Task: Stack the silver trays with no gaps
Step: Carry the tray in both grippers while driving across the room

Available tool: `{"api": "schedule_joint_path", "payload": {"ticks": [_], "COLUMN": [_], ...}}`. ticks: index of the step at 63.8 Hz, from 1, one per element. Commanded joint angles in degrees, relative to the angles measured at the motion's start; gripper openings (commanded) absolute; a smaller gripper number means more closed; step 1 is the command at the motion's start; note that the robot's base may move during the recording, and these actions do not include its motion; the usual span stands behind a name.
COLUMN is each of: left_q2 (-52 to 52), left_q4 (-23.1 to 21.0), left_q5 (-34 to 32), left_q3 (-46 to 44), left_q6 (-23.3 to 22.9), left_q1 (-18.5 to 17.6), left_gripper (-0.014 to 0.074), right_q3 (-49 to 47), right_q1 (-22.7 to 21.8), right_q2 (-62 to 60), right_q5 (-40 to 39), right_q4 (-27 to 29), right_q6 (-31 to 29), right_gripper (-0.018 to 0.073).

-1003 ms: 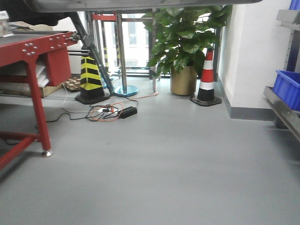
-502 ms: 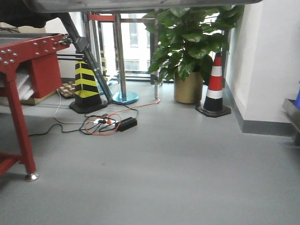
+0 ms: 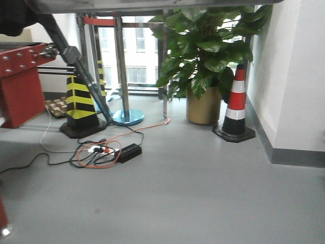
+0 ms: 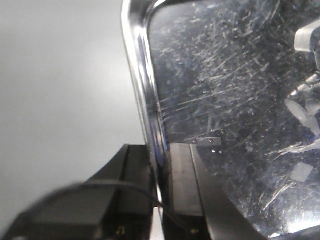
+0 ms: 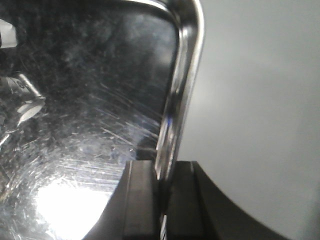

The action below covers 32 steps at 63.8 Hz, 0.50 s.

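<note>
My left fingers (image 4: 175, 195) are squeezed shut on the thin rim of a silver tray (image 4: 235, 100). One finger is dark and sits outside the rim. The other is grey and sits inside, flat against the tray's wall. The rim runs straight up the left wrist view and bends round a corner at the top. The inside of the tray is shiny and full of little scratches. Past the rim there is only a plain grey blur.

My right fingers (image 5: 175, 200) are closed the same way on a rim of the silver tray (image 5: 75, 125), one finger on each side of it. Here too the rim goes up and curves round a corner. A bright spot of light shines on the tray bottom near the lower left. I cannot tell if the tray rests on anything underneath.

In the front view a grey edge (image 3: 152, 5) runs across the very top, too close to make out. Below it is a grey floor (image 3: 203, 203). A big green plant (image 3: 208, 46) stands in a gold pot (image 3: 203, 104) by the white wall (image 3: 299, 76), with a red and white cone (image 3: 235, 109) just beside it. To the left stands a yellow and black cone (image 3: 78, 104), and near it lie orange and black cables (image 3: 96, 155) and a small black box (image 3: 128, 151). A red frame (image 3: 20, 86) is at the far left.
</note>
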Motion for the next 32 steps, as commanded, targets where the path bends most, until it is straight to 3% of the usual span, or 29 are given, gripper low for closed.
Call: {"api": "schedule_joint_path", "payload": {"ticks": [1,32], "left_q2": [-2.11,-2.11], "left_q4": [0.71,0.61], "left_q5": [3.37,3.37], "left_q3": [-1.39,-1.39], "left_q6": [1.77,1.77], "left_q1": [-0.49,-0.49], "left_gripper": [-0.0048,-0.0048], "right_q3": [-1.67,-1.67], "right_q1": [0.0,0.0], "right_q2": [-2.51,-2.45], "right_q5": [1.91,1.88], "right_q4": [-1.1,-1.1], "right_q6": [-1.05,-1.05], "right_gripper": [0.0056,0.0056]}}
